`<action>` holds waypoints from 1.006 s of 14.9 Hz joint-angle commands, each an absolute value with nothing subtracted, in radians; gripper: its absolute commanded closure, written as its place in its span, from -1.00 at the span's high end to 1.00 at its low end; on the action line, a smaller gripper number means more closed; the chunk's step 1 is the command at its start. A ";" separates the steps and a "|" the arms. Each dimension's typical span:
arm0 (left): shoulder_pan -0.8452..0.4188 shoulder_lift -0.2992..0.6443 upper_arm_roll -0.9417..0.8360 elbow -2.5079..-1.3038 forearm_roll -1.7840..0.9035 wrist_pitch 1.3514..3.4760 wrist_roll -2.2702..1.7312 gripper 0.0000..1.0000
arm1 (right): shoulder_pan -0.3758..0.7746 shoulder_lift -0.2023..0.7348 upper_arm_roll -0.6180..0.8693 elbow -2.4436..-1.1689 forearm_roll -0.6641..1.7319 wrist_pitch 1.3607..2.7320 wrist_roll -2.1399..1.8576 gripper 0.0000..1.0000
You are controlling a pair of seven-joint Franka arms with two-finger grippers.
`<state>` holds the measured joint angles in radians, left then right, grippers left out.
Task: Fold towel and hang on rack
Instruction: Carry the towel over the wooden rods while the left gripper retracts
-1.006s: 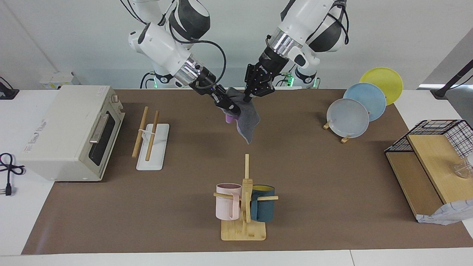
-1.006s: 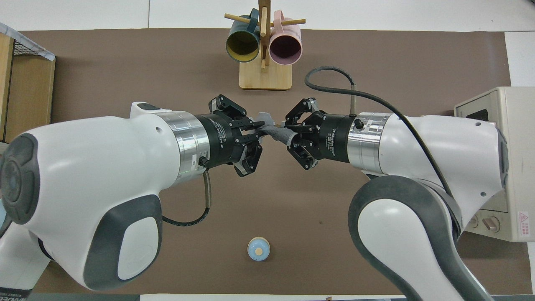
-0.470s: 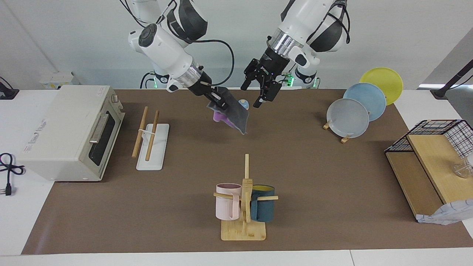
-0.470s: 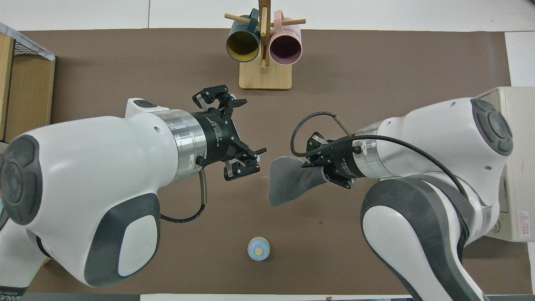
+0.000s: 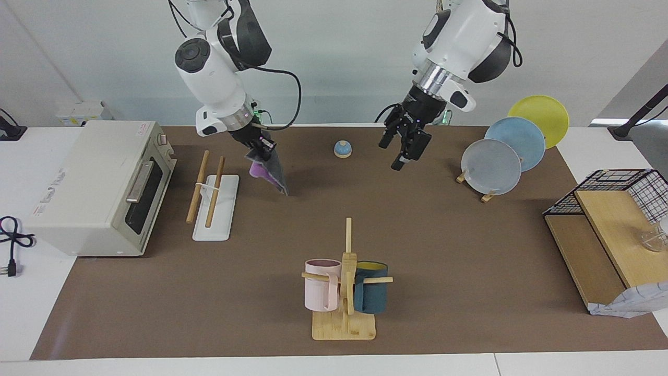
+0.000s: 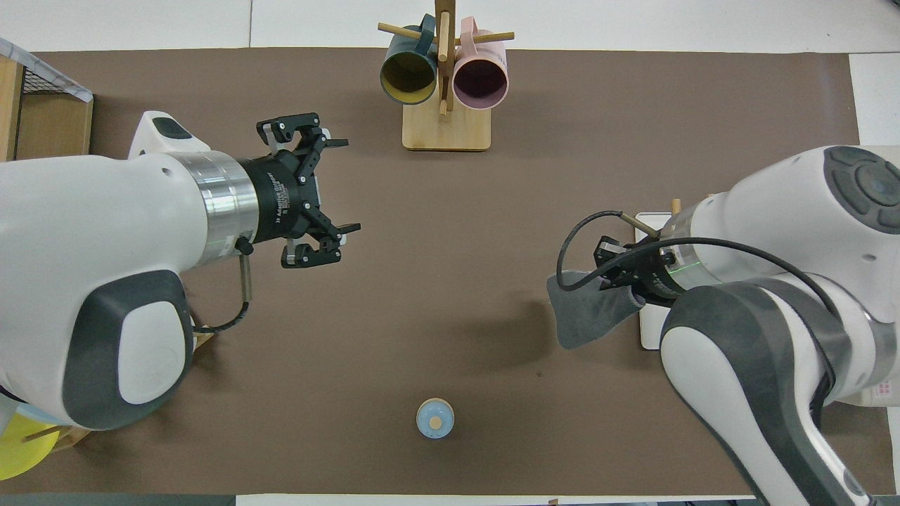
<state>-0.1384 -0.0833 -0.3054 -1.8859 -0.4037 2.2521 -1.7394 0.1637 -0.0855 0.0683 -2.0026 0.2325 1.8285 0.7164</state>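
Right gripper (image 5: 262,151) was closed on the towel (image 5: 271,173) and held it by its upper edge, up in the air. It hung over the brown mat (image 5: 443,245), just beside the rack (image 5: 211,196), on the side of the rack toward the middle of the table. The towel hung down folded from the fingers, with the dark grey face outward and a little of the purple face showing near the grip. Its lowest corner pointed down toward the mat; if it touched the mat or not, I could not tell. In the overhead view the same towel (image 6: 587,318) spread out as a grey flap from under the right wrist, close to the white base of the rack.

Left gripper (image 5: 406,150) was wide open and held nothing. It was raised over the mat, between the small blue bell (image 5: 342,149) and the stand with the round plates (image 5: 490,167), well apart from the towel. In the overhead view its two fingers (image 6: 337,143) stood clearly apart.

The rack stood with its two wooden rods parallel, next to the toaster oven (image 5: 99,188), at the right arm's end of the table. The mug tree (image 5: 345,284) with a pink mug and a blue mug stood farther from the robots than the bell, near the far edge of the mat.
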 commanded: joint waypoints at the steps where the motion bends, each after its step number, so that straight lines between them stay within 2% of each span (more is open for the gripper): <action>1: -0.059 -0.129 -0.305 -1.924 -0.399 2.133 -1.426 1.00 | 0.095 -0.114 0.078 -2.031 0.158 1.822 0.605 -1.00; 4: 0.031 -0.130 -0.301 -1.913 -0.394 2.017 -1.064 1.00 | 0.040 -0.114 0.078 -2.040 0.146 1.835 0.531 -1.00; 6: 0.081 -0.121 -0.302 -1.876 -0.297 1.961 -0.889 1.00 | -0.006 -0.114 0.078 -2.052 0.114 1.841 0.430 -1.00; 10: 0.136 -0.084 -0.301 -1.783 -0.128 1.864 -0.611 1.00 | -0.046 -0.110 0.078 -2.052 0.026 1.879 0.284 -1.00; 15: 0.138 -0.040 -0.299 -1.672 0.046 1.743 -0.312 1.00 | -0.072 -0.114 0.078 -2.063 -0.101 1.871 0.152 -1.00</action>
<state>0.1344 -0.0784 -0.2914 -1.7476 -0.0124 1.8179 -0.4165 -0.0371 -0.0861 0.0672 -2.0282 -0.0707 1.8578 0.2161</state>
